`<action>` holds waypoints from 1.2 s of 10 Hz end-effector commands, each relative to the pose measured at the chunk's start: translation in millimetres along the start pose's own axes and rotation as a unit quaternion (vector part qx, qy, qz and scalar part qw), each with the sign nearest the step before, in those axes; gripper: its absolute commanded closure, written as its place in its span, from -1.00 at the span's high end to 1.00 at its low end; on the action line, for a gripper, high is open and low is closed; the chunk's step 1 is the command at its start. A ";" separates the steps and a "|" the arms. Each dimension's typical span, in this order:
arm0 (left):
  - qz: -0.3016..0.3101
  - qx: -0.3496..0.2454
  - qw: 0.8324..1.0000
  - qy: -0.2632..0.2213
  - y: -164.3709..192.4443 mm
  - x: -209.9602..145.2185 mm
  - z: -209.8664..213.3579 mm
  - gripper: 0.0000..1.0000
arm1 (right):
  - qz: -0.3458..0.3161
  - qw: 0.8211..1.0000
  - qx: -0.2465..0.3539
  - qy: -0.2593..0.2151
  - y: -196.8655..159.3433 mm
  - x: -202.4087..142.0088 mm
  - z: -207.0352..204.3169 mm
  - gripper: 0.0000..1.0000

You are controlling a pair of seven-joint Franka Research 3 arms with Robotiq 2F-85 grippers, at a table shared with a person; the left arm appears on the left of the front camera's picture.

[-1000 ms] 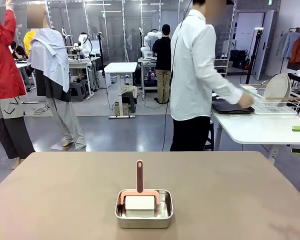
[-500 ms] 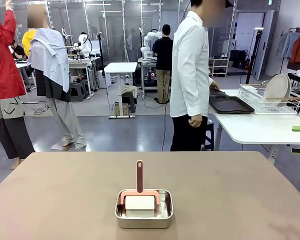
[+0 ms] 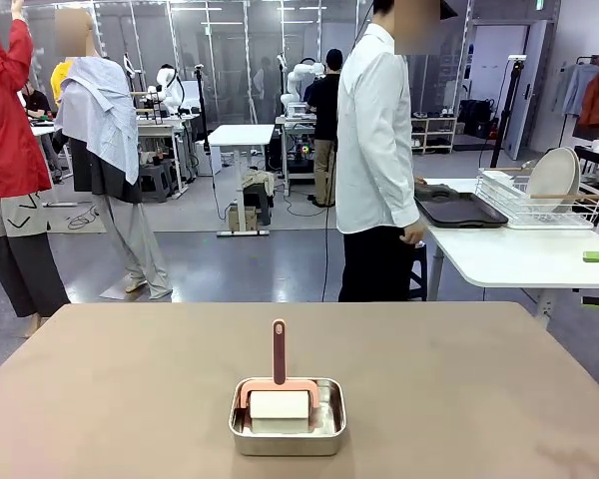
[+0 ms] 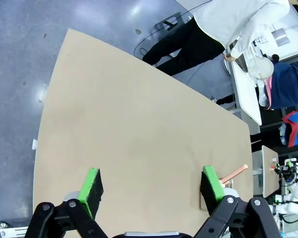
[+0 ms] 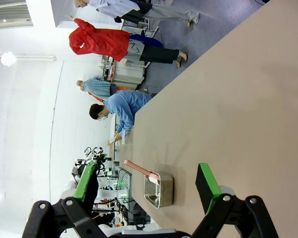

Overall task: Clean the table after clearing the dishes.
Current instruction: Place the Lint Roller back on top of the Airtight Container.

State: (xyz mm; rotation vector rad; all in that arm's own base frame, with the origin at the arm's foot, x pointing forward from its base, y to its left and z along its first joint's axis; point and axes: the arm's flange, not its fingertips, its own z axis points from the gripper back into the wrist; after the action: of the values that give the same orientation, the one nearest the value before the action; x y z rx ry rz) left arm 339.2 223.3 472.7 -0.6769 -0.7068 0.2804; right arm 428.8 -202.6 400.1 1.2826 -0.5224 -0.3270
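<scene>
The brownish-taupe table (image 3: pixel 130 379) spreads across the front view. At its near middle a small steel tray (image 3: pixel 287 424) holds a white scrubbing pad with a pink upright handle (image 3: pixel 279 351). Of the dishes, two white plates stand in a wire rack, and a dark brown tray (image 3: pixel 459 210) lies on a white side table. My left gripper (image 4: pixel 151 188) hovers open above the bare table (image 4: pixel 129 134), with the pink handle (image 4: pixel 234 174) off beside one finger. My right gripper (image 5: pixel 146 178) is open too, and the steel tray (image 5: pixel 159 191) lies beyond it.
A person in a white shirt (image 3: pixel 374 150) stands between the far edge of the table and the white side table (image 3: pixel 519 254). The wire rack (image 3: pixel 534 205) sits on that side table. Other people stand farther back on the left.
The person has drawn the arm back from the dark tray and straightened up, side-on, hand now near the side table's edge. Both grippers stay open.
</scene>
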 end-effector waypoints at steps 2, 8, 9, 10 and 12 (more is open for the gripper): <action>0.002 -0.003 1.000 0.010 2.1 4.6 4.0 1.00 | 0.002 1.000 -0.002 0.005 3.5 -1.5 1.2 1.00; 0.002 -0.003 1.000 0.010 2.1 4.6 4.0 1.00 | 0.002 1.000 -0.002 0.005 3.5 -1.5 1.2 1.00; 0.002 -0.003 1.000 0.010 2.1 4.6 4.0 1.00 | 0.002 1.000 -0.002 0.005 3.5 -1.5 1.2 1.00; 0.002 -0.003 1.000 0.010 2.1 4.6 4.0 1.00 | 0.002 1.000 -0.002 0.005 3.5 -1.5 1.2 1.00; 0.002 -0.003 1.000 0.010 2.1 4.6 4.0 1.00 | 0.002 1.000 -0.002 0.005 3.5 -1.5 1.2 1.00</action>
State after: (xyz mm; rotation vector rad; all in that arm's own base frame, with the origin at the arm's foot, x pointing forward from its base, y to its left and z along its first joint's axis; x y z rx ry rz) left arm 339.2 223.3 472.6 -0.6776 -0.7064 0.2802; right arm 428.8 -202.6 400.1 1.2826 -0.5224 -0.3270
